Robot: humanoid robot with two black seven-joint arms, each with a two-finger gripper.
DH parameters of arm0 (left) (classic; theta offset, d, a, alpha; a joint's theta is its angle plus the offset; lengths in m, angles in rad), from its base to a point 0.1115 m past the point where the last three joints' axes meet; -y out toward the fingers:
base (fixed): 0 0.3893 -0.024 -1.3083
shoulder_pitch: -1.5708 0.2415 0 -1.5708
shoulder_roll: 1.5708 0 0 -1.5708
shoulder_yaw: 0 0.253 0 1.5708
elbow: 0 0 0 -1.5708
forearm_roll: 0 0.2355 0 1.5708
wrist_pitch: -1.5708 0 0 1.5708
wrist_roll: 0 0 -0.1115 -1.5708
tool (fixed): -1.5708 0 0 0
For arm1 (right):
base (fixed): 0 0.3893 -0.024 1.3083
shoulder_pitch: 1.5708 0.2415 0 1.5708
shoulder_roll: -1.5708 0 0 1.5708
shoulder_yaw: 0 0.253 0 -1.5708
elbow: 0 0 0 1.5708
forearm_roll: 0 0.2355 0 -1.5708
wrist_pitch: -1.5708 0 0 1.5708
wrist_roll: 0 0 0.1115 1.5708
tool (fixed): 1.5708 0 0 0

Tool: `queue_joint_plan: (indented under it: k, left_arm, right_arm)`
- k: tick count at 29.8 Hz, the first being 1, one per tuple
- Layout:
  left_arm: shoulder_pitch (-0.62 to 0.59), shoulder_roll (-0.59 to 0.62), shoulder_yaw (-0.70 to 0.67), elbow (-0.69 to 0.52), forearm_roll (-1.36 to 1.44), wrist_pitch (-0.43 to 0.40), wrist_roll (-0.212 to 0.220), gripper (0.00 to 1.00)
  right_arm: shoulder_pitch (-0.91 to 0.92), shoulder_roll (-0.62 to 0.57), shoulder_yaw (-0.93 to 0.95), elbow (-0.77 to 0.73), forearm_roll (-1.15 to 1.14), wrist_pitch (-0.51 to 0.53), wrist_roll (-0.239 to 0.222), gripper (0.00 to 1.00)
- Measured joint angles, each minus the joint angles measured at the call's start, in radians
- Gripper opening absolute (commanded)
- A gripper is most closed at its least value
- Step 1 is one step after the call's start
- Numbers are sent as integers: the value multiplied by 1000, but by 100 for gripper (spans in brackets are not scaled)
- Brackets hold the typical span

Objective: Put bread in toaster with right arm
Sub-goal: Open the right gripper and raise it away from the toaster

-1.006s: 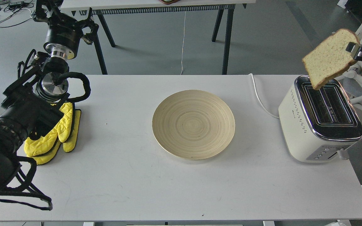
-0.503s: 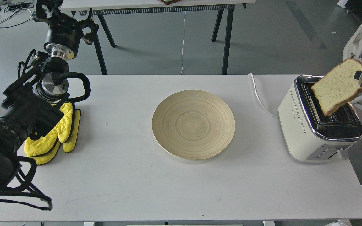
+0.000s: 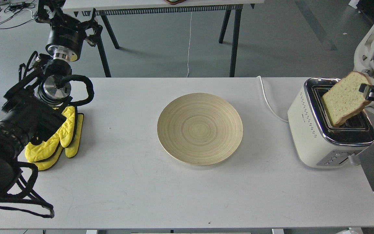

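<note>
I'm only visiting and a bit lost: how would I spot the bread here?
Look to the white table's right end, where a cream toaster stands. The bread is the pale, brown-crusted slice tilted over its chrome top, pinched by the right gripper, the only food in sight.

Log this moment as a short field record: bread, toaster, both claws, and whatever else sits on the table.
bread: tilted slice, lower corner at the toaster's slots, not seated
toaster: cream-white, chrome top, at the table's right end, cord trailing back
right claw: shut on the bread's upper edge, reaching in from the right
left claw: raised beyond the table's far left corner; fingers unclear
plate: bare, at table centre
yellow mitts: at left edge, beside the left arm
</note>
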Motion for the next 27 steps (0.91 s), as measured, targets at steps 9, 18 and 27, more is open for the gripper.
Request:
queue_joint_plan:
  k: [9,18,27]
  left_arm:
    - [0,0,-1,0,0,0,0,100]
    - [0,0,0,0,0,0,0,100]
    - [0,0,2,0,0,0,0,100]
  right_arm:
    - [-2,12,16,3,7,-1,7,63]
    - [0,75,180,3,105,-16,22,98]
    - [5,343,444,-124,618,-15,25,100]
